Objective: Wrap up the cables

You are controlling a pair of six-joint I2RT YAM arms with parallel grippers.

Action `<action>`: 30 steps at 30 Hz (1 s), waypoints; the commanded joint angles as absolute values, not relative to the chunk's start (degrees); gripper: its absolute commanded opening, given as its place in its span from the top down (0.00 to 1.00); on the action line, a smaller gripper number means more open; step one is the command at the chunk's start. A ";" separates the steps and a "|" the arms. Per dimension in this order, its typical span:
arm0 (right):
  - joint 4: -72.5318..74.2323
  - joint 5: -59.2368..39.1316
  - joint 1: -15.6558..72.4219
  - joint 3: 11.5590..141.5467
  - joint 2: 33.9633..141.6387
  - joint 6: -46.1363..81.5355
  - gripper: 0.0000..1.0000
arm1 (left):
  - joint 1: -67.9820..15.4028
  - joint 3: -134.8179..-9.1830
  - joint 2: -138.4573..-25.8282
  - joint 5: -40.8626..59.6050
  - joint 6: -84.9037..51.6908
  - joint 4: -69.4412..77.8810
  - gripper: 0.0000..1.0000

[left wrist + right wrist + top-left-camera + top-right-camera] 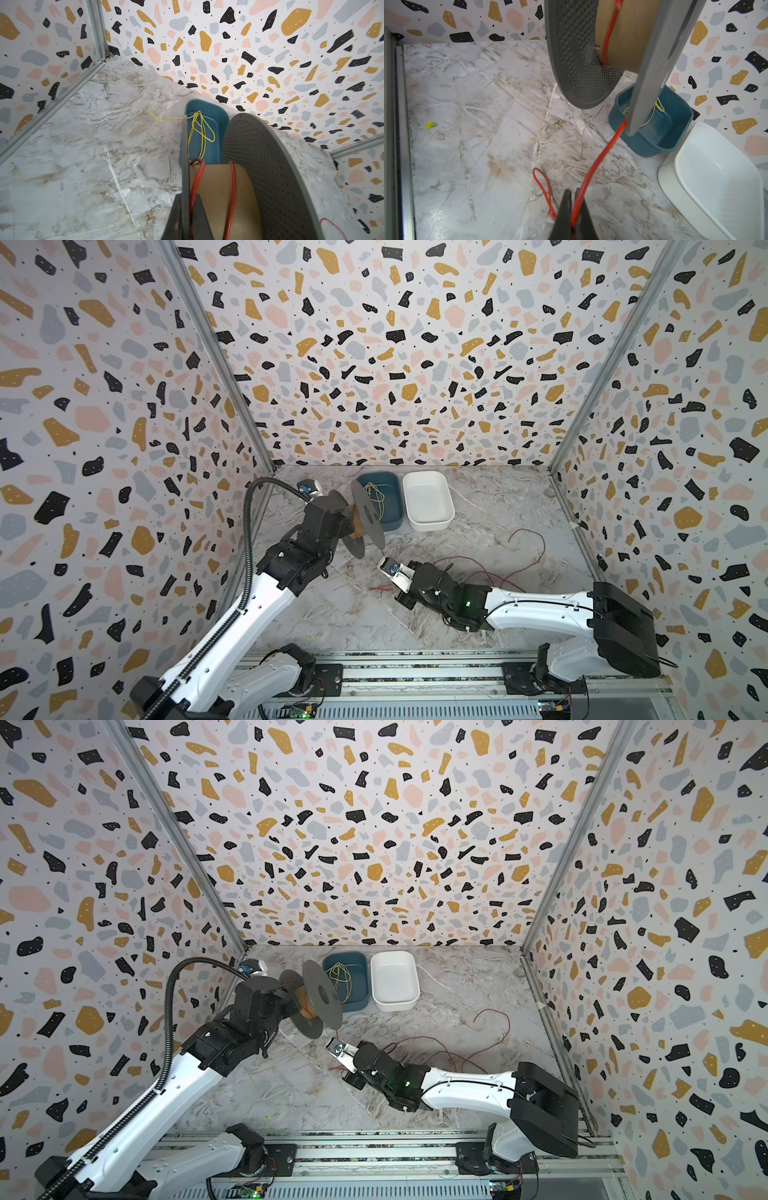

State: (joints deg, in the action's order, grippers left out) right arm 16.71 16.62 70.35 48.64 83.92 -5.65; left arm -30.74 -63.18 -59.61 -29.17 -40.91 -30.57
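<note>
Pinching the cable [600,158] between closed fingers [565,209], the right end effector [575,209] shows clearly in its wrist view; the strand rises taut to the spool [577,52]. The left wrist view shows the left end effector [186,201] clamped on the spool's flange, two red turns on the core. Both top views add loose cable on the desk [353,626] behind the right arm. The spool partly hides the blue bin [392,524]; a white bin [428,526] sits beside.
</note>
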 commanded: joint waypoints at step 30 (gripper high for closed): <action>30.50 36.42 71.12 53.65 82.99 -5.63 0.87 | -39.81 -67.22 -65.23 -34.41 -34.25 -37.26 1.00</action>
State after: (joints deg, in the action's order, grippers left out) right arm 25.63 34.30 71.37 51.72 84.71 -4.16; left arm -39.55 -65.41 -65.39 -34.26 -37.39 -36.53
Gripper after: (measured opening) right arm 0.126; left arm 0.054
